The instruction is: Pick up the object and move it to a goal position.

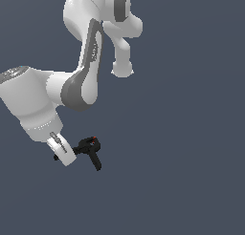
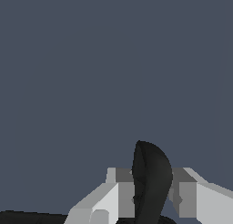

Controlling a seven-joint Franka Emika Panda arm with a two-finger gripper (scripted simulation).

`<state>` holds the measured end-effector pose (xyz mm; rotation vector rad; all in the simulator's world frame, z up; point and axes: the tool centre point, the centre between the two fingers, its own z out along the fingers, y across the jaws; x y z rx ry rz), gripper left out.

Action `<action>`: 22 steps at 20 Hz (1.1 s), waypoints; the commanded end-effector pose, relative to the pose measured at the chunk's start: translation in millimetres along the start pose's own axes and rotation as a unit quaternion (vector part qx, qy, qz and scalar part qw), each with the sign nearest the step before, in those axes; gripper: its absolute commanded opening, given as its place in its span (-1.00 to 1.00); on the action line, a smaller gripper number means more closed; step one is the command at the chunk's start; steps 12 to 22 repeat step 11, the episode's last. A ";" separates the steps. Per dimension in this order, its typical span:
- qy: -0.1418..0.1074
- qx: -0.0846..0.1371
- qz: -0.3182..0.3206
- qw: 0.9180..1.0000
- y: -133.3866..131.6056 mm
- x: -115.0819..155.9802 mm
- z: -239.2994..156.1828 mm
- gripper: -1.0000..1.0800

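While the white arm reaches down at the exterior view's left, the gripper is clamped on the object, a small black clamp with a red dot. Wrist view shows its dark body pinched between both fingers.
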<state>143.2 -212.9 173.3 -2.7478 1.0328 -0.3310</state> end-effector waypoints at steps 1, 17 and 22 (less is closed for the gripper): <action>0.011 0.008 0.000 1.000 1.1 5.0 -8.7 -1.00; 0.013 0.012 0.000 1.000 1.6 6.1 -10.5 -1.00; 0.013 0.012 0.000 1.000 1.6 6.1 -10.5 -1.00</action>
